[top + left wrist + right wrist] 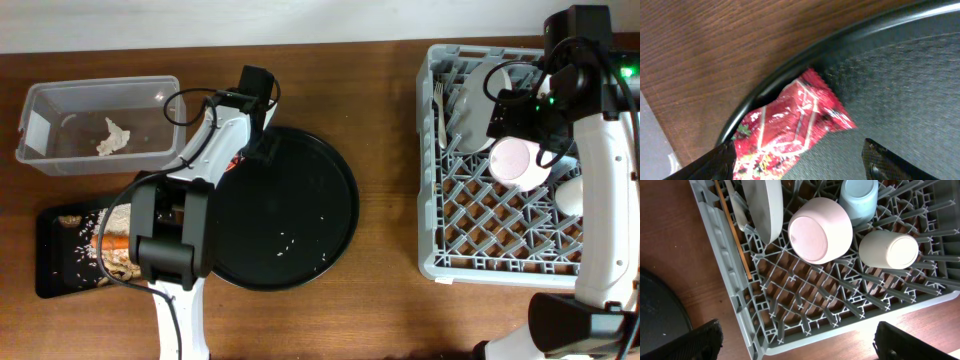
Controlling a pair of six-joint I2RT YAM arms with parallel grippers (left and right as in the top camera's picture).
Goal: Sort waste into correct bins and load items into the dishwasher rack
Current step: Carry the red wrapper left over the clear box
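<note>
A crumpled red-and-white wrapper (790,122) lies on the left rim of the large round black tray (300,230). My left gripper (800,165) is open around its lower end, and the left finger (715,162) touches the wrapper's edge. The dishwasher rack (440,215) holds a pinkish bowl (820,230), a light blue cup (857,200), a white cup (888,249), a grey plate (762,207) and a white fork (438,100). My right gripper (802,345) hangs open and empty above the rack. A carrot (112,240) and food scraps lie in the flat black tray (50,275).
The clear tub (40,100) at the back left holds white tissue (113,137). A few rice grains lie scattered on the round tray. Bare wooden table (385,150) separates the round tray and the rack.
</note>
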